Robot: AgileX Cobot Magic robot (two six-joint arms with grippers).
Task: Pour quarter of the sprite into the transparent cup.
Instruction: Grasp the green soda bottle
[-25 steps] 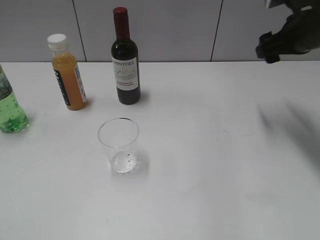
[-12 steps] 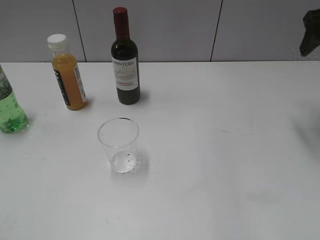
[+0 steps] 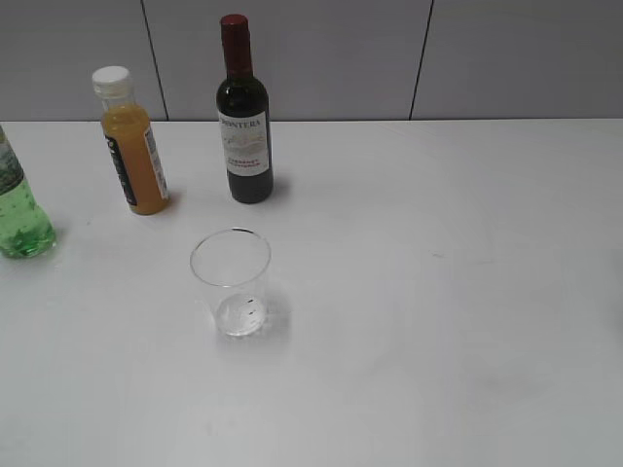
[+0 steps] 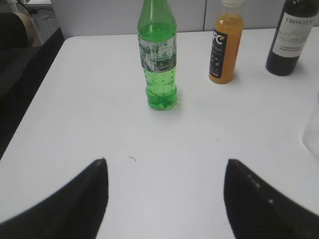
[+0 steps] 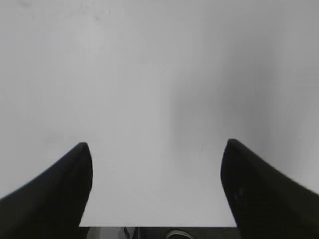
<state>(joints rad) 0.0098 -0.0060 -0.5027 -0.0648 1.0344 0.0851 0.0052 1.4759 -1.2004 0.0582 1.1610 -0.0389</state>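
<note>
The sprite (image 3: 18, 216) stands upright at the far left edge of the exterior view, cut off by the frame. The left wrist view shows the sprite (image 4: 158, 59) straight ahead, green with a pale label, well beyond my open left gripper (image 4: 166, 164), which holds nothing. The transparent cup (image 3: 232, 282) stands empty near the table's middle; only a sliver of the cup (image 4: 312, 130) shows at the right edge of the left wrist view. My right gripper (image 5: 156, 146) is open over bare white table near its edge. Neither gripper appears in the exterior view.
An orange juice bottle (image 3: 132, 144) with a white cap and a dark wine bottle (image 3: 243, 117) stand behind the cup, near the grey back wall. In the left wrist view the juice bottle (image 4: 226, 45) and wine bottle (image 4: 291, 37) stand right of the sprite.
The right arm, seen at the upper right a second ago, has drawn out of the exterior view to the right. Bottles and cup have not moved.
</note>
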